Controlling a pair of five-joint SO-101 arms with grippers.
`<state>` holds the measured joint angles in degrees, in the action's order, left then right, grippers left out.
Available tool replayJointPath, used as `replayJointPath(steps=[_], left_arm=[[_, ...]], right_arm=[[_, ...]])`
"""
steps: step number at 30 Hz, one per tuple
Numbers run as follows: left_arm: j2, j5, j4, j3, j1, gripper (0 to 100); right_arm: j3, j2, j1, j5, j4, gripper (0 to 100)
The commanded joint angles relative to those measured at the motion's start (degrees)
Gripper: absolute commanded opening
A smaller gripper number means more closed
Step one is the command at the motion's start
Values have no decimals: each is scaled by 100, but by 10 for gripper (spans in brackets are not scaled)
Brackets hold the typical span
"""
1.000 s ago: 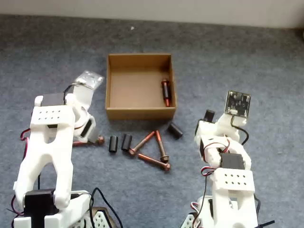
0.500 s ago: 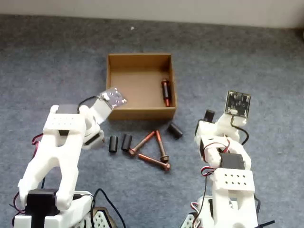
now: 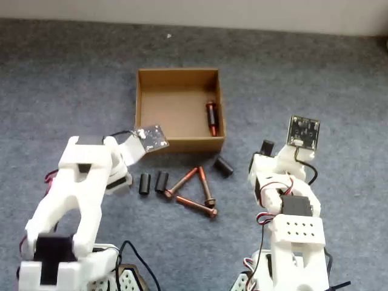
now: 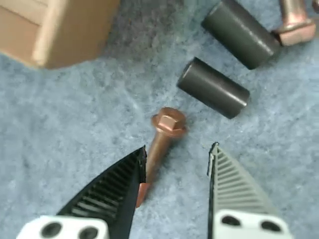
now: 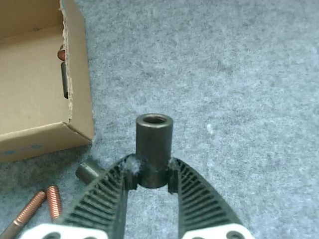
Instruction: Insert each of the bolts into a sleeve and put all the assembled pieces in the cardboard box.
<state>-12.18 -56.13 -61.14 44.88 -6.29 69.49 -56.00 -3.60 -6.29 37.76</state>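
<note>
Between the spread jaws of the left gripper (image 4: 178,148), a copper bolt (image 4: 160,144) lies flat on the grey carpet (image 4: 75,124), hex head pointing away from the wrist, its shank close against the black finger (image 4: 119,184). It is probably rigid, small and fairly dense for its size. The round shank could roll or twist under a pinch, though the carpet pile should steady it. The best hold is likely across the plain shank just below the head, leaving the threaded end free for insertion.

The nearest dark sleeve (image 4: 213,88) lies just beside the head — smooth, so likely slippery. The right gripper (image 5: 152,172) is pinching another sleeve (image 5: 154,142) upright, bore open towards its camera.

In the high view, three loose bolts (image 3: 196,206) lie below the cardboard box (image 3: 177,73) at centre frame, and one assembled piece (image 3: 211,118) rests along the box's right wall.

The bolt's tip is hidden behind the black finger, so whether the two touch is unclear. The held sleeve's lower end is buried between the jaws, and in the high view the left arm (image 3: 79,188) covers its own gripper.
</note>
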Motion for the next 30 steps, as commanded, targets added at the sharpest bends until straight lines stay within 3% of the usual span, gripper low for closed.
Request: replayJointPath(steps=[1, 7, 15, 21, 30], left_arm=[[910, -62, 229, -602, 48, 216], [1763, -26, -149, -1420, 57, 174], [1789, -26, -88, -1420, 66, 25], [1771, 343, -246, -1464, 84, 5], [-4, 1257, -985, -1499, 101, 5]], right_arm=[[-57, -180, 40, 70, -154, 5], [-57, -180, 40, 70, -154, 5], [-57, -180, 40, 70, -154, 5], [-57, -180, 40, 70, -154, 5], [-57, -180, 40, 70, -154, 5]])
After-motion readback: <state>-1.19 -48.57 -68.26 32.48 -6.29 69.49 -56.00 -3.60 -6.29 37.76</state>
